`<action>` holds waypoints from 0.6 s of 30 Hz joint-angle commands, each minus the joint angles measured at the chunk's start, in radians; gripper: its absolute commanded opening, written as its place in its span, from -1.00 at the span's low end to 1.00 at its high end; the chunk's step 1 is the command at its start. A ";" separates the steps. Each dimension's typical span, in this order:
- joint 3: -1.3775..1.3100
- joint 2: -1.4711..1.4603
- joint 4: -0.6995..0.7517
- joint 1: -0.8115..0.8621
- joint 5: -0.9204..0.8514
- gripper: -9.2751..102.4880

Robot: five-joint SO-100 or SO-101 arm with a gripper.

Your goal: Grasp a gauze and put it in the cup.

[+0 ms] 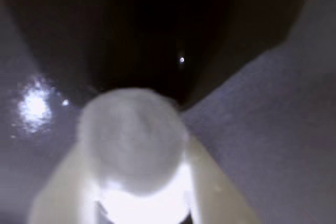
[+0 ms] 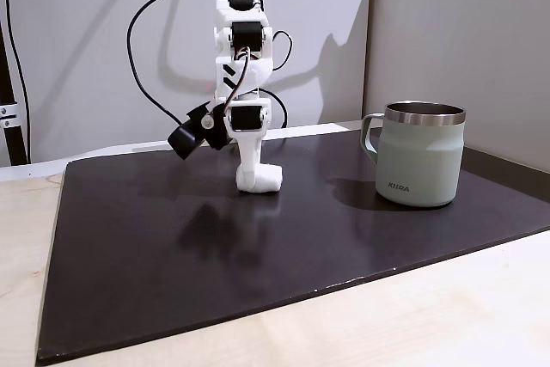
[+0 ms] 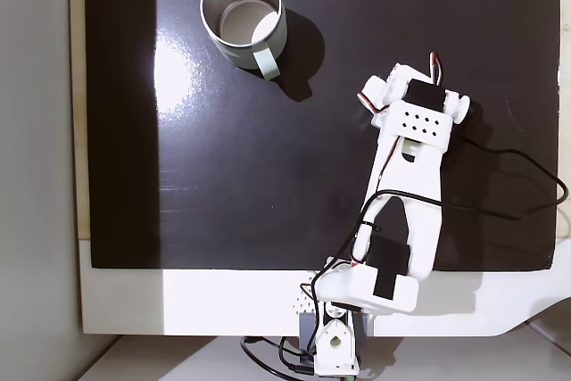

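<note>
In the wrist view the gauze [image 1: 134,140], a small white fuzzy roll, sits close up between two cream fingers [image 1: 212,182] that press its sides. My gripper [image 1: 135,148] is shut on it, low over the black mat. In a fixed view from the side the gripper [image 2: 258,181] points straight down onto the mat with the gauze [image 2: 270,178] at its tip. The sage-green cup [image 2: 421,156] with a steel rim stands upright well to the right, handle toward the arm. From above, the cup [image 3: 275,35] is at the upper left, and the arm [image 3: 415,122] covers the gripper.
A black mat [image 2: 172,238] covers the light wooden table [image 2: 430,315]. Black cables [image 2: 150,83] loop behind the arm. The arm's base [image 3: 335,345] stands at the mat's lower edge in the fixed view from above. A glare patch [image 3: 178,78] lies beside the cup.
</note>
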 commanded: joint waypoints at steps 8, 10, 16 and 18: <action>-0.066 0.041 0.032 0.012 0.002 -0.83; -0.067 0.066 0.048 0.009 0.008 -0.83; -0.067 0.181 0.083 -0.017 0.023 -0.83; -0.067 0.229 0.104 -0.034 0.025 -0.83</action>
